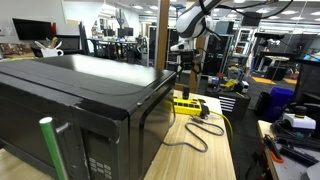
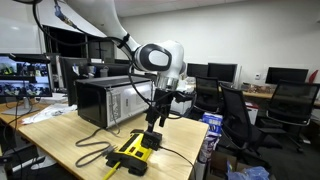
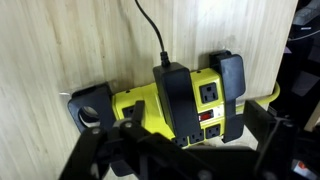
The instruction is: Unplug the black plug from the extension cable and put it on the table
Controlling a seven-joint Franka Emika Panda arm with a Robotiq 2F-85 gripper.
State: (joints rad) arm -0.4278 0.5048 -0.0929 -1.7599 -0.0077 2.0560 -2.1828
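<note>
Wrist view: black plug (image 3: 177, 100) is seated in the extension cable (image 3: 135, 105), near the end with a free socket and a red switch. Its thin cord (image 3: 150, 25) runs off across the table (image 3: 60, 50) toward the top edge of the frame. The yellow strip lies flat on the wood with a black bracket at each end.

The gripper (image 3: 188, 135) is above the strip. Its fingers (image 3: 100, 150) are spread wide, one on each side of the plug, and there's nothing between them. Neither finger touches the plug.

In both exterior views the arm reaches down over the strip, with the gripper (image 2: 153, 122) just above the yellow body (image 2: 135, 152). That puts it close to the table edge, beside the big black microwave-like box (image 2: 105, 100). In an exterior view the strip (image 1: 189, 103) sits right next to the box (image 1: 80, 100), and the gripper (image 1: 186, 82) hangs directly over it. Black cord loops (image 1: 195, 135) lie loose on the tabletop (image 1: 205, 155) in front of the strip. A second loop (image 2: 95, 150) shows on the wood (image 2: 60, 130) in an exterior view.
</note>
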